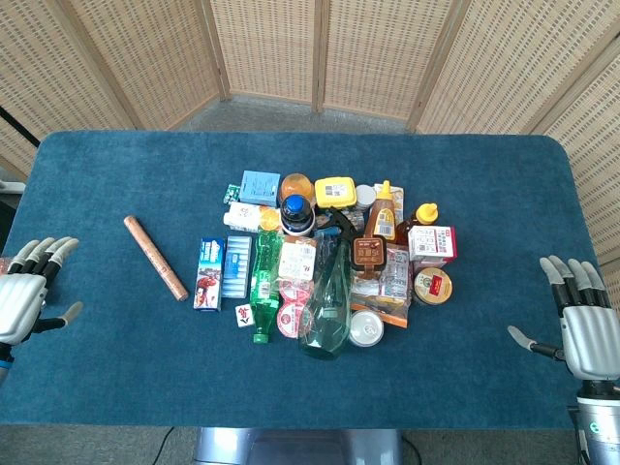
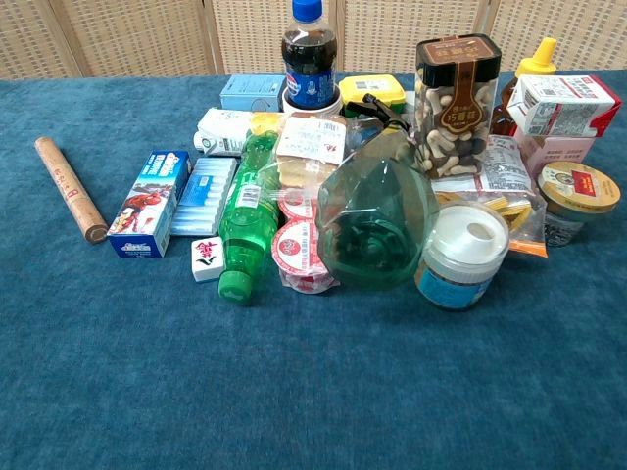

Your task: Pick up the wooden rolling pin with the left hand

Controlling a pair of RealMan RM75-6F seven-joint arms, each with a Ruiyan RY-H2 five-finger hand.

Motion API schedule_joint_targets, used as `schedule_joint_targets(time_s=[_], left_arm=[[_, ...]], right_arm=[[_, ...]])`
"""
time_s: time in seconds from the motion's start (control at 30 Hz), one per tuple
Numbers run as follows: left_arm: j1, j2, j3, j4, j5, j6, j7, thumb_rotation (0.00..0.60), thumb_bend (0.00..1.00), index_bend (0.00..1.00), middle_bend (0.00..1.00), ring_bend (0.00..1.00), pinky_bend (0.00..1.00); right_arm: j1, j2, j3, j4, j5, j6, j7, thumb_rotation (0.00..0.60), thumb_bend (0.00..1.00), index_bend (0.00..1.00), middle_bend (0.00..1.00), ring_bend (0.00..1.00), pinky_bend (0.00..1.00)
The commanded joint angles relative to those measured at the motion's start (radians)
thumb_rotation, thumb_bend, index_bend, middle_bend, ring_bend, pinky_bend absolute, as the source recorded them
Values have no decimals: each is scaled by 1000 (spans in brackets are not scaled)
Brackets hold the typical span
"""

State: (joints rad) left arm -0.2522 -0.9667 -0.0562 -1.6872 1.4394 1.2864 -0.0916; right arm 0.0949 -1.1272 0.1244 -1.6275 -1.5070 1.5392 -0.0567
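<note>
Blue table (image 1: 116, 368): rolling pin (image 1: 155, 258) beside grocery pile (image 1: 334, 262), both hands (image 1: 27, 291) (image 1: 581, 315) spread, empty

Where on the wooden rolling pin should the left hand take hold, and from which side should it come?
Probably around the middle of the wooden rolling pin, coming down from above with the fingers across its length. It lies flat on the blue table, apart from the blue box to its right, so both long sides are free. The left hand waits open at the table's left edge.
</note>
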Motion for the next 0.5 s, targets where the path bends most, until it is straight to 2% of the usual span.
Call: schedule_joint_targets(time_s=[0.03,0.27,0.5], left_arm=[[2,1,1,2,0,1,-4,600,346,0,0,0,0],[-9,-1,10,14,4,-35,-32,600,346,0,0,0,0],[-60,-35,18,70,13,-126,-25,600,346,0,0,0,0]], right_arm=[[1,-3,-1,1,1,-2,-1,454,0,0,103,0,0],[-2,-6,-6,-2,-8,6,-2,456,0,0,103,0,0],[-21,6,-9,-17,-9,35,-7,453,0,0,103,0,0]])
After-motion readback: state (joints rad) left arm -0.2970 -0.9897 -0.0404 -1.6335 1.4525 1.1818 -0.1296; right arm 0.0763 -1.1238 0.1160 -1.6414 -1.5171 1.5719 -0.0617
